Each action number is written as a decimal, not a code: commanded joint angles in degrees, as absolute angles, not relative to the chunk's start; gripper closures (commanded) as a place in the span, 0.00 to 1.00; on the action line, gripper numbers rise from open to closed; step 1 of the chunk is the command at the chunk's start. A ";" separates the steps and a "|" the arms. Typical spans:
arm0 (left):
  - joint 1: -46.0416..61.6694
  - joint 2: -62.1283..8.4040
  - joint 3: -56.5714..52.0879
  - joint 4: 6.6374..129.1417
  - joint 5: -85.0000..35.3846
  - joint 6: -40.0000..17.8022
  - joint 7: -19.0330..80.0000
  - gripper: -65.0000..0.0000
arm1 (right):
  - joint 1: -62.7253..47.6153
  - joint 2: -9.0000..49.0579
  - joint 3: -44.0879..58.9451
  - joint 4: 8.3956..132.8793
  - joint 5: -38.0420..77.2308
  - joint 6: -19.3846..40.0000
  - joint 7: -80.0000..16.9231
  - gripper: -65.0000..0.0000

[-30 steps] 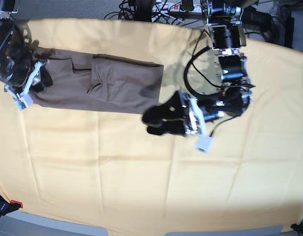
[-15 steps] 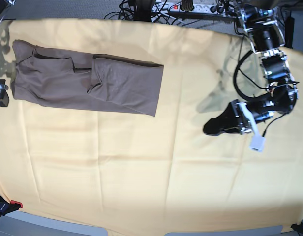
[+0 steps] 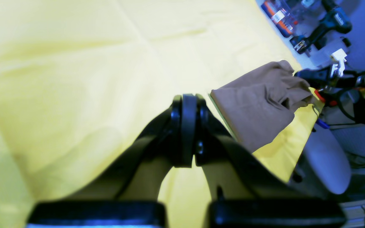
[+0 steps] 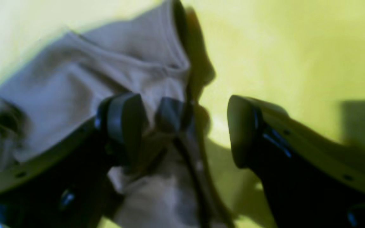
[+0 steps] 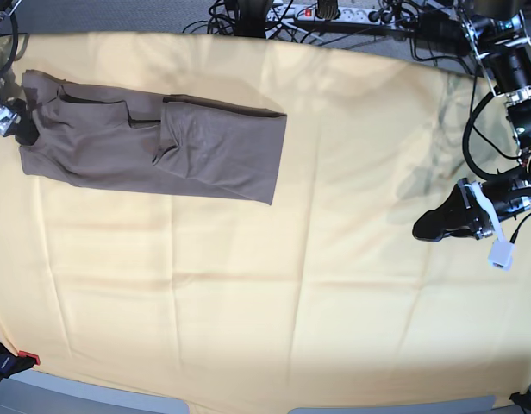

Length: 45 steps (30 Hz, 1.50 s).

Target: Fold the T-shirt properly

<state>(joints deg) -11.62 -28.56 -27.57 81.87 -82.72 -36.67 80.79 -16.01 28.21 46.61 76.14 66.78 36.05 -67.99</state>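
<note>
Lying folded on our yellow cloth [image 5: 248,302], the T-shirt [image 5: 153,147] has cables [image 5: 248,13] behind it. Our left gripper [image 5: 429,228] hangs closed and empty; our right gripper [image 4: 185,126] gapes over the shirt's edge.

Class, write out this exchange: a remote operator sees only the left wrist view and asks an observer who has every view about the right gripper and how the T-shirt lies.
Operator: I see the shut left gripper, and the T-shirt with the right gripper at its far end. What is the right gripper doing?
Observer: The right gripper is at the shirt's collar end, jaws wide apart, with nothing visibly clamped.
Operator: How does the whole shirt lie?
Observer: In the base view it is a long band with the sleeves folded in. It lies flat on the yellow cloth, far across from your arm.
</note>
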 commanded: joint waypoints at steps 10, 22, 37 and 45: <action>-12.88 -29.54 -27.92 82.87 -84.73 -36.88 80.00 1.00 | -15.84 29.26 37.85 73.80 69.69 40.00 -69.32 0.33; -12.88 -29.54 -27.92 82.87 -84.77 -36.86 80.00 1.00 | -15.14 34.98 37.89 79.26 69.10 40.00 -69.19 1.00; -12.84 -29.56 -27.92 82.87 -85.00 -36.88 80.00 1.00 | -11.27 38.15 37.98 91.72 73.80 39.07 -76.31 1.00; -12.84 -29.54 -27.92 82.87 -85.00 -36.88 80.00 1.00 | -11.42 27.90 37.98 111.96 83.00 40.00 -80.00 1.00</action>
